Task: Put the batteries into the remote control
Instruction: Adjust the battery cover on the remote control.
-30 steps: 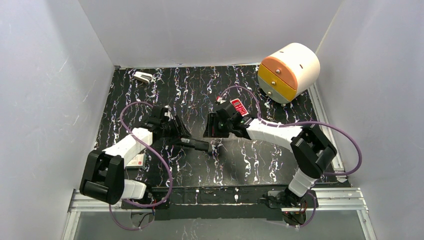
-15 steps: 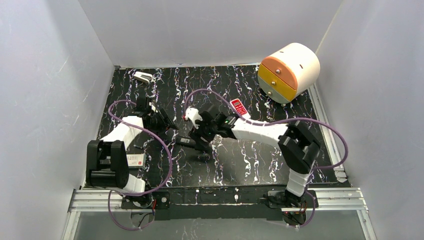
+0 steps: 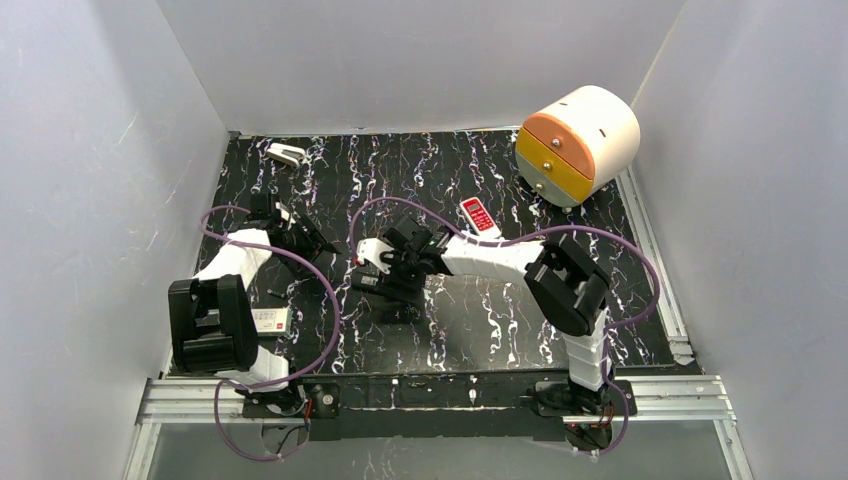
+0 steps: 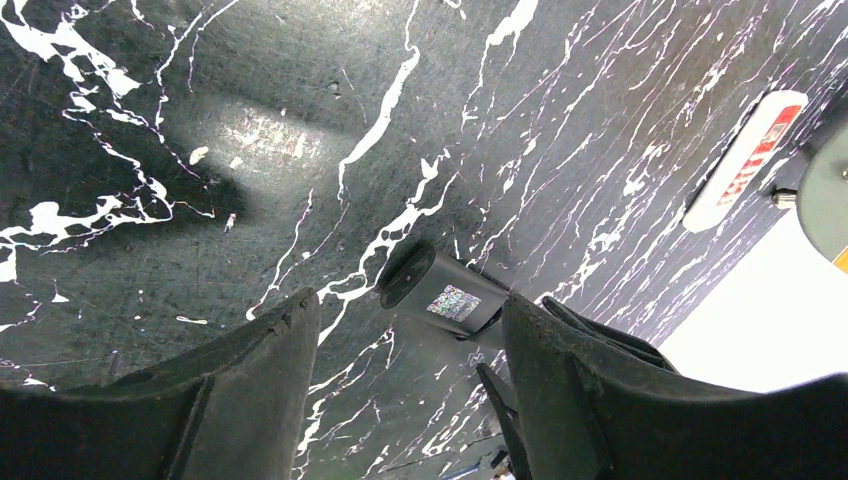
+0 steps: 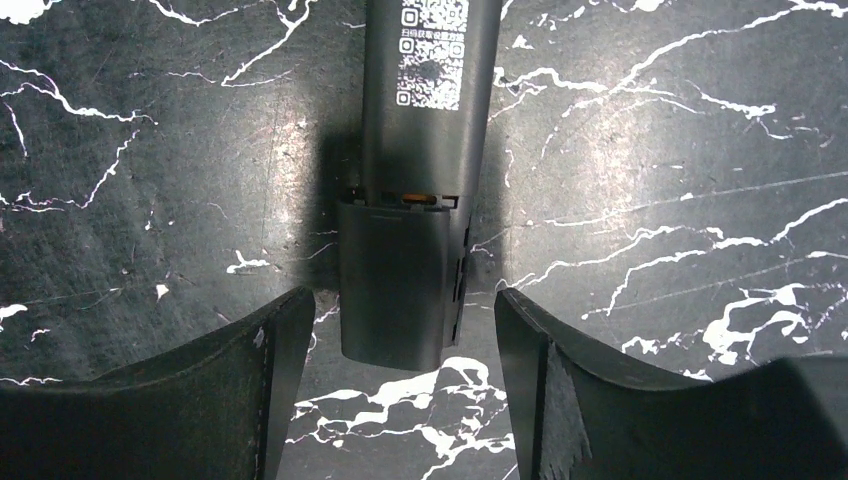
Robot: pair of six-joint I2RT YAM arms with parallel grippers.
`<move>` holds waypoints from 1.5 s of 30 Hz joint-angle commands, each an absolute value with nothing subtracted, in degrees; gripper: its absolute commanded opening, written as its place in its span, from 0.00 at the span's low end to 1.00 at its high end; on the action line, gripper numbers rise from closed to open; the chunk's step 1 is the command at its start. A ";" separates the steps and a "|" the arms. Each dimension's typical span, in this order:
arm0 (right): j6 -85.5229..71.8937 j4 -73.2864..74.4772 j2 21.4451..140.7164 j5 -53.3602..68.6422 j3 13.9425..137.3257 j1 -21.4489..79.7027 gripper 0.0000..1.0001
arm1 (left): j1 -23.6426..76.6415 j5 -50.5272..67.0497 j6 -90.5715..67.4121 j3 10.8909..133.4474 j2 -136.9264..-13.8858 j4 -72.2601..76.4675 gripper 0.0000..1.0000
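Observation:
The remote control [image 5: 425, 120] is a dark grey bar lying back-up on the mat, with a QR label and its battery cover [image 5: 400, 290] slightly ajar at the seam. My right gripper [image 5: 402, 300] stands open over that cover end, one finger on each side, with gaps to both. In the top view the same gripper [image 3: 385, 268] hovers over the remote control [image 3: 388, 287]. My left gripper [image 4: 410, 305] is open and empty, set back to the left [image 3: 308, 240], with the remote control's end [image 4: 440, 295] some way beyond its fingertips. I cannot make out the batteries.
A small white and red remote [image 3: 477, 215] lies behind the right arm. A round orange and yellow drawer unit [image 3: 578, 143] stands at the back right. A white stapler-like object [image 3: 287, 153] sits at the back left, and a white card [image 3: 270, 320] lies by the left base.
My left gripper has drawn back to the left, away from the remote control. My right gripper has swung left over the remote's cover end and opened wider.

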State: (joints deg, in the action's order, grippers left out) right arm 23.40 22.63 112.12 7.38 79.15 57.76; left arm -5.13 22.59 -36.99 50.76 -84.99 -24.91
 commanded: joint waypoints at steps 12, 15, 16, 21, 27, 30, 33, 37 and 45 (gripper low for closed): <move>25.94 22.50 115.43 6.77 81.01 58.55 0.65 | -7.38 26.21 -35.55 50.44 -85.17 -25.66 0.65; 25.90 22.99 115.83 7.07 81.41 58.60 0.56 | -7.47 26.32 -35.25 50.45 -85.08 -25.83 0.65; 25.92 23.45 116.02 7.23 81.73 58.62 0.54 | -7.47 26.40 -35.24 50.45 -85.01 -25.81 0.65; 25.69 25.94 117.28 7.56 84.19 58.55 0.48 | -7.47 26.93 -34.99 50.24 -84.90 -25.72 0.65; 22.62 28.69 119.00 9.46 87.61 58.26 0.61 | -7.47 27.28 -34.57 49.68 -84.47 -25.51 0.65; 21.53 28.63 118.61 9.49 87.48 58.11 0.67 | -7.47 27.25 -34.38 49.48 -84.38 -25.45 0.64; 21.04 27.11 117.14 9.24 86.67 57.66 0.70 | -7.47 27.61 -34.37 49.39 -84.38 -25.36 0.65; 20.79 26.27 116.29 10.06 86.81 57.13 0.71 | -7.47 27.85 -34.37 49.39 -84.42 -25.03 0.65; 22.22 25.21 116.46 10.63 85.39 57.16 0.57 | -7.47 27.89 -34.02 49.14 -84.12 -25.21 0.65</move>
